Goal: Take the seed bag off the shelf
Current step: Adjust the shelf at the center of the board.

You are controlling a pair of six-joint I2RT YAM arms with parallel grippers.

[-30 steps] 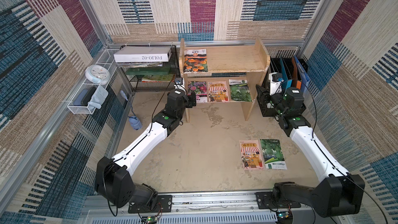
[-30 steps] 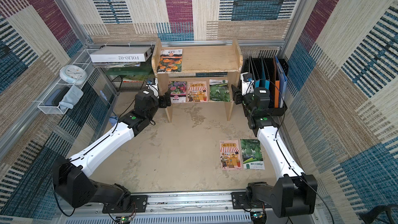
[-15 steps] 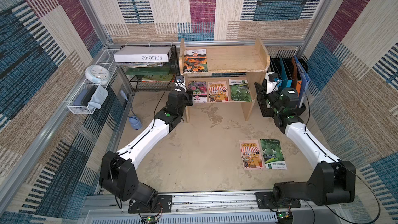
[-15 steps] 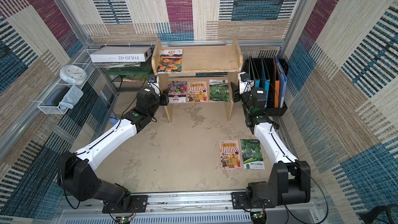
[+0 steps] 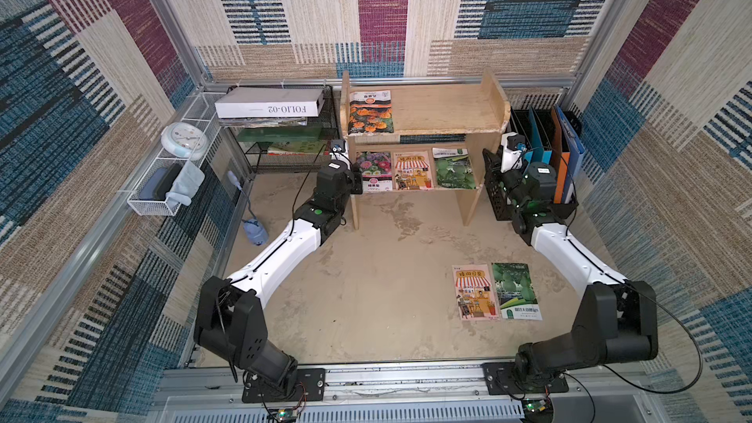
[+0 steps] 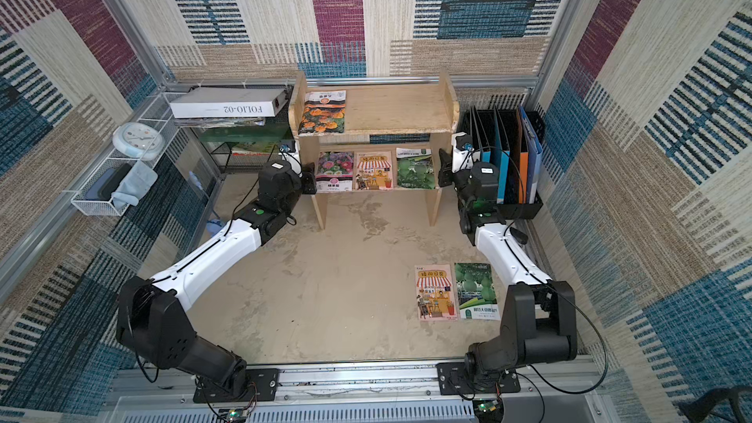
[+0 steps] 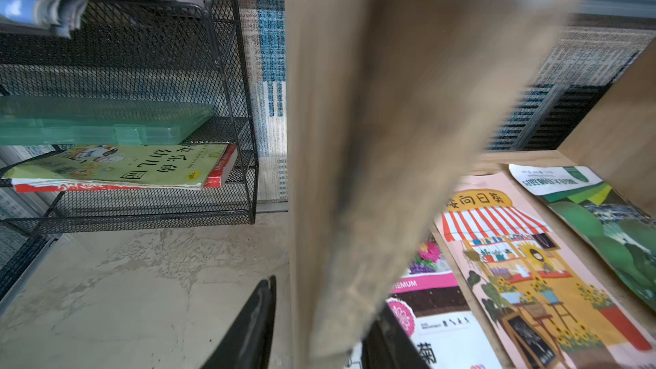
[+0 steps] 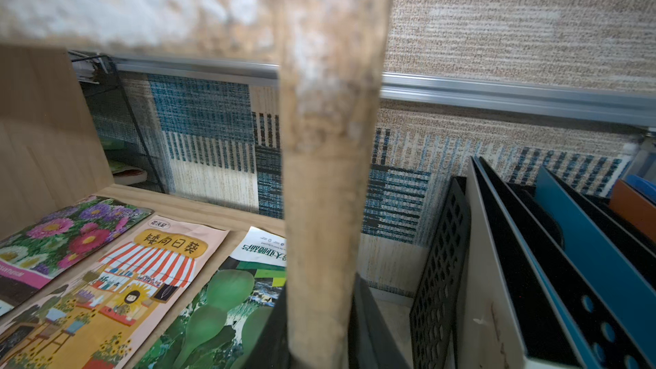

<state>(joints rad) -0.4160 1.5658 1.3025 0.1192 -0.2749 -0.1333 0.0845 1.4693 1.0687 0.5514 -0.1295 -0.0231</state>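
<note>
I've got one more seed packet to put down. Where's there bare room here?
On the shelf, the top board is bare right of the orange-flower packet. The table is open in the middle, between the arms and left of the pink packet and green packet lying on it. Crowded: the lower board, filled by three packets side by side.

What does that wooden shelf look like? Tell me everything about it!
The wooden shelf is light, unpainted wood with two tiers, raised rounded side boards and plank legs. It stands upright on the sandy tabletop by the back wall. An orange-flower seed packet lies on the top tier; three seed packets lie side by side on the lower one. The left gripper straddles its left side board with a gap showing; the right gripper sits tight around the right board.
</note>
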